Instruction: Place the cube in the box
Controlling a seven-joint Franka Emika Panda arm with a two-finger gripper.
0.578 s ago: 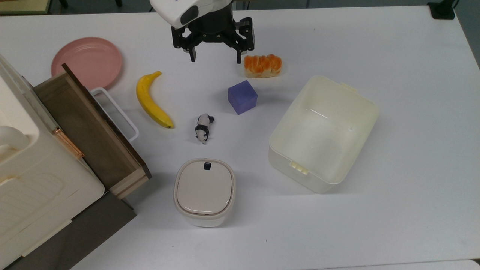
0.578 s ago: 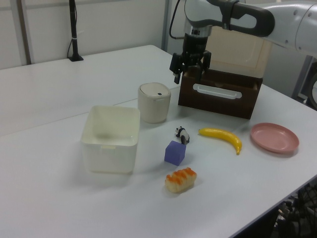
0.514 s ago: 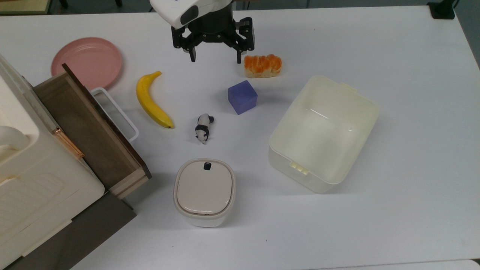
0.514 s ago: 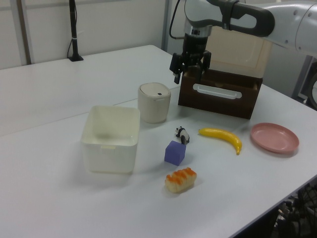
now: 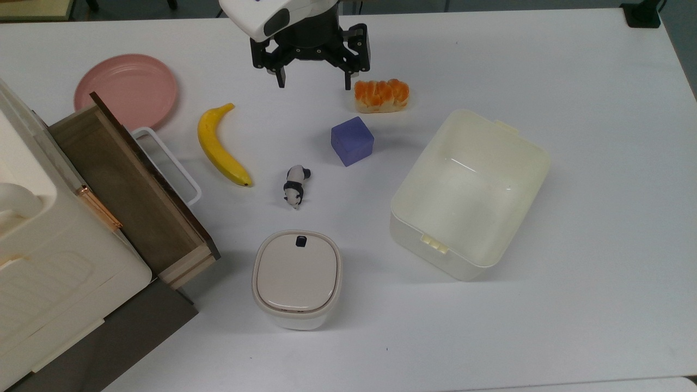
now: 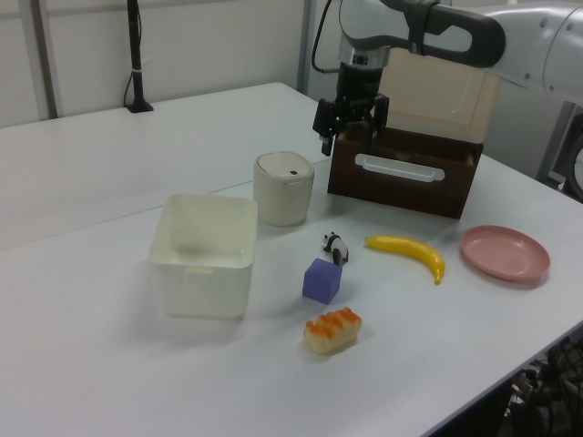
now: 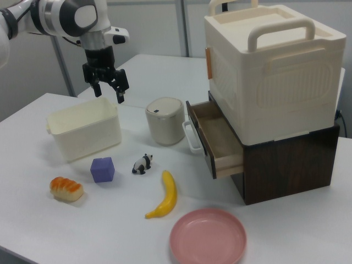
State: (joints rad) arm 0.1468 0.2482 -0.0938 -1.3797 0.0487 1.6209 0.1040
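Pincer [image 5: 313, 86] wide open, empty, above white table [image 5: 572, 163]; pale wall [image 6: 219, 41] behind.

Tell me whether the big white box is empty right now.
Empty: the box shows only its bare floor, and the cube sits outside on the table.

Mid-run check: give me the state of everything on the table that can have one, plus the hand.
hand: open, holding nothing, above the table
cube: on the table, not gripped
box: upright, no lid, nothing in it
lidded container: lid shut
drawer: pulled open
pink plate: bare
panda figure: standing on its feet
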